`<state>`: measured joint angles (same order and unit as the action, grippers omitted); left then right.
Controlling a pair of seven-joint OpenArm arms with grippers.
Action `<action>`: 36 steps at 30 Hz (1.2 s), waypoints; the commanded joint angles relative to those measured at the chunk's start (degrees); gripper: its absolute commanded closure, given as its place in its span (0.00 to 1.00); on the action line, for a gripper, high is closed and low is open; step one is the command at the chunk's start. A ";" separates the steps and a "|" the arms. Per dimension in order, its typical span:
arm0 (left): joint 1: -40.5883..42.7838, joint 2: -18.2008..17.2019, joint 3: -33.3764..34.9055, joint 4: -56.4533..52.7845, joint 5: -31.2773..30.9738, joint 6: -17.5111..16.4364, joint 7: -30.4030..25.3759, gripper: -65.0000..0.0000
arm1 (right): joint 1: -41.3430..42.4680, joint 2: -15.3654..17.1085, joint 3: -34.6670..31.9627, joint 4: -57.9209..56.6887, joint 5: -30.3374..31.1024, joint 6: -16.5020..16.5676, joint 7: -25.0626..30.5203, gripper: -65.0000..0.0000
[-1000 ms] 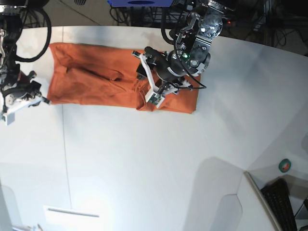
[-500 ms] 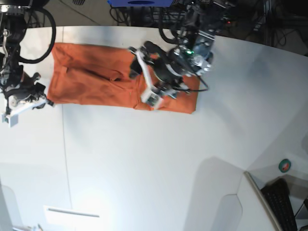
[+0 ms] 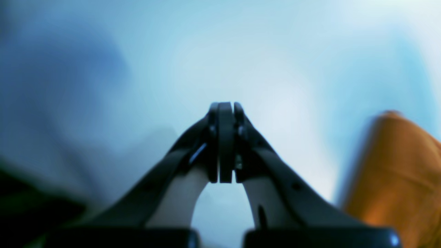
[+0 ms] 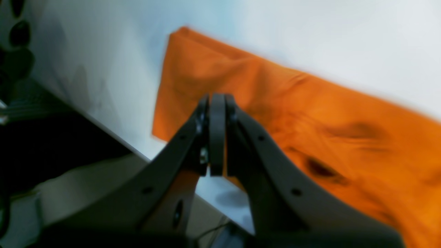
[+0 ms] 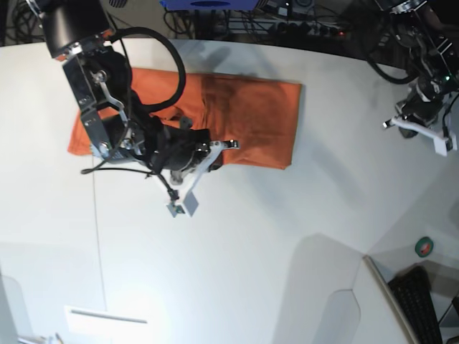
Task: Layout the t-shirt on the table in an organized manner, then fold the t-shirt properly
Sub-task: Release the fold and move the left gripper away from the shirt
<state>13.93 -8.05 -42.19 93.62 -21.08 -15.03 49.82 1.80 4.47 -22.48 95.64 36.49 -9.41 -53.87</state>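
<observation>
The orange t-shirt [image 5: 251, 122] lies as a long folded band on the far part of the white table [image 5: 251, 251]. My right gripper [image 5: 197, 175] hovers at the band's near edge, a little right of its middle, and its arm covers part of the cloth. In the right wrist view this gripper [image 4: 217, 103] is shut with nothing in it, over the t-shirt [image 4: 310, 120] near one corner. My left gripper [image 5: 423, 129] is far off to the right over bare table. The left wrist view shows it [image 3: 225, 110] shut and empty, with the t-shirt [image 3: 396, 179] blurred at the right.
A thin seam [image 5: 97, 236] runs down the table's left part. A green tape roll [image 5: 425, 246] and a dark keyboard [image 5: 419, 301] sit at the lower right beyond a raised edge. A white strip [image 5: 107, 315] lies at the near left. Cables hang behind the far edge.
My left gripper let go of the shirt, shut, and swung away to the far right. The right arm came in from the left edge over the shirt's left half.
</observation>
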 commanded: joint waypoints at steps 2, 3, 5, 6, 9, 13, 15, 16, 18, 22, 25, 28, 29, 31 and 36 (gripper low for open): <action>1.49 -3.68 0.30 -1.98 -4.72 -0.49 -0.64 1.00 | 3.43 -1.17 0.02 -4.69 -0.14 0.13 0.90 1.00; 2.55 -4.39 0.30 -2.42 -6.48 -0.49 -0.64 1.00 | 4.39 -1.79 -0.51 -7.68 -0.14 0.13 1.08 1.00; 3.87 -4.65 0.30 -2.24 -8.85 -0.49 -0.64 1.00 | 5.89 -1.96 -1.92 -11.99 -0.23 0.13 2.83 1.00; 4.31 -4.74 0.30 -1.80 -9.29 -0.49 -0.64 1.00 | 6.06 -1.96 -2.62 -13.66 -0.23 0.13 4.24 1.00; 4.48 -4.47 3.29 0.93 -9.38 -0.49 -0.64 1.00 | 6.06 -1.88 -2.79 -19.81 -0.23 0.13 8.46 1.00; 4.84 -4.30 12.70 5.41 -9.38 -0.49 -0.64 1.00 | 5.80 -0.91 -2.79 -25.53 -0.14 0.13 11.80 1.00; 4.40 -4.21 17.62 6.90 -9.47 -0.49 -0.64 1.00 | 4.92 -0.91 -2.71 -24.73 -0.14 0.13 11.80 1.00; 3.60 -4.21 20.70 7.43 -9.47 -0.49 -0.64 1.00 | 4.48 -0.73 -2.71 -23.24 -0.14 0.13 11.80 1.00; 1.67 -4.12 26.68 7.34 -9.47 -0.49 -0.64 1.00 | 3.78 0.23 -2.71 -20.95 -0.14 0.13 11.71 1.00; -3.08 -2.54 35.56 2.95 -9.47 -0.31 -0.72 1.00 | 3.69 0.23 -2.71 -20.34 -0.14 0.13 11.71 1.00; -7.65 -0.34 37.58 -5.76 -9.38 -0.31 -0.72 1.00 | 3.69 0.59 -2.71 -20.34 -0.14 0.13 11.71 1.00; -11.25 0.45 37.58 -15.07 -9.38 -0.31 -0.81 1.00 | 3.69 0.67 -2.71 -20.34 -0.14 0.13 11.71 1.00; -12.31 0.45 37.23 -17.71 -9.38 -0.31 -1.16 1.00 | 3.69 0.67 -2.71 -20.34 -0.14 0.13 11.71 1.00; -12.83 0.27 37.14 -20.09 -9.38 -0.31 -3.98 1.00 | 3.69 0.67 -2.71 -20.34 -0.14 0.13 11.71 1.00; -8.35 -1.04 35.73 -11.38 -9.82 -0.31 -6.26 1.00 | 1.93 1.82 -1.04 -13.13 0.04 -0.22 9.87 1.00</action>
<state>6.07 -8.49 -6.11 81.62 -30.55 -15.22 44.36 2.79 5.96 -24.01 81.49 36.05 -9.93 -45.01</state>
